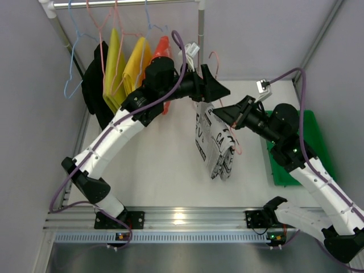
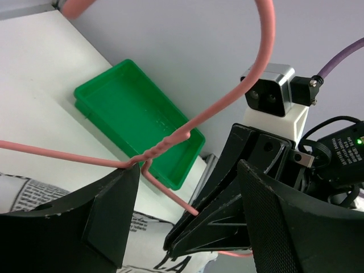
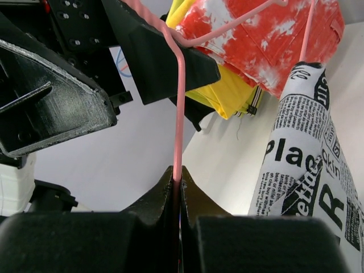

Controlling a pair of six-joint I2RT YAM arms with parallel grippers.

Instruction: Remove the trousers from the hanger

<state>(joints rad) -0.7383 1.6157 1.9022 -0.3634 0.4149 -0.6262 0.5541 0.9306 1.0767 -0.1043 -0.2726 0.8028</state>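
The right hand (image 3: 177,179) is pressed together, pinching a wire of the hanger (image 3: 178,102). The left hand (image 2: 187,176) is spread, with the hanger's twisted neck between its fingers. The trousers (image 1: 219,145) hang from the hanger below both hands, their long axis dropping toward the bench (image 1: 165,165). The right hand seems nearer. The print reads "Plac" and a large "R"; the small type is illegible.

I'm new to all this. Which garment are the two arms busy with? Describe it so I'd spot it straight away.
Start at the metal rail at the back, where yellow garments and a red-orange one hang. To their right, between the left arm and right arm, the trousers hang on a pink hanger. They alone are white with black newspaper-style lettering.
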